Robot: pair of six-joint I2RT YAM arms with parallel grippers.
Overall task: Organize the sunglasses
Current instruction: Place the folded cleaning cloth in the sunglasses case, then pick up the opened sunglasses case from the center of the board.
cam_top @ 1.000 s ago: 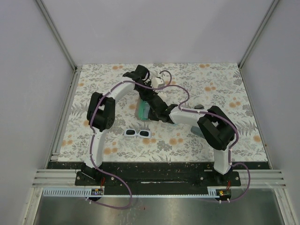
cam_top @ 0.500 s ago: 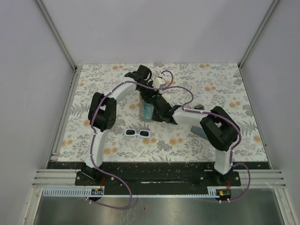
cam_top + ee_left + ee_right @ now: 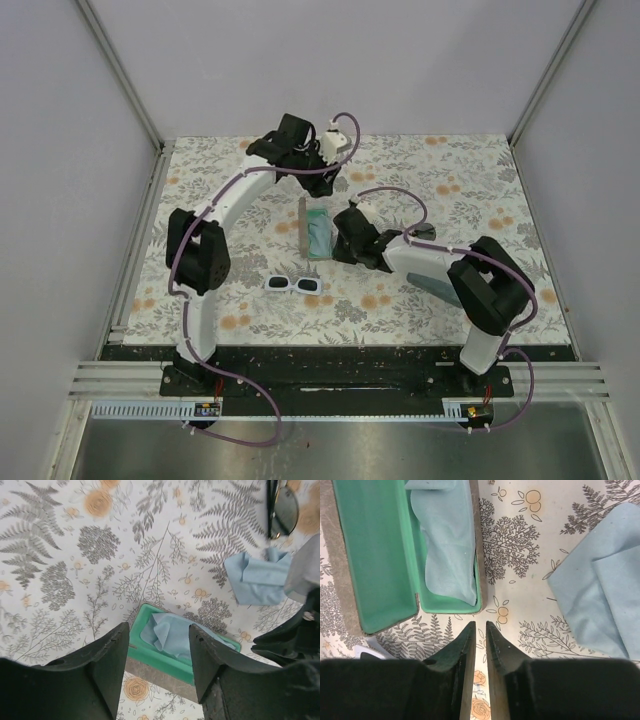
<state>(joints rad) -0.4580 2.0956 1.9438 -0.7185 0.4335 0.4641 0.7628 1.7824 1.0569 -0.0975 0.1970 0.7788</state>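
Note:
The white-framed sunglasses (image 3: 293, 285) lie on the floral table, in front of an open hard case (image 3: 317, 232) with a green lining and a light-blue cloth (image 3: 445, 540) inside. The wire-framed sunglasses (image 3: 282, 510) lie further off beside a blue cloth pouch (image 3: 257, 577). My left gripper (image 3: 159, 635) hovers open above the case's far end (image 3: 165, 655), holding nothing. My right gripper (image 3: 480, 625) is just off the case's near end (image 3: 450, 607), its jaws a narrow gap apart over bare table. In the top view the left gripper (image 3: 300, 165) is beyond the case and the right gripper (image 3: 340, 238) to its right.
A blue-grey hard case (image 3: 437, 285) lies partly under the right arm. The blue pouch (image 3: 600, 590) is to the right of the open case. White walls and metal rails (image 3: 140, 230) enclose the table on three sides.
Both grippers have opened and come off the case. The left arm has risen and drawn back toward the far side; the right has drawn back right. The case now lies open.

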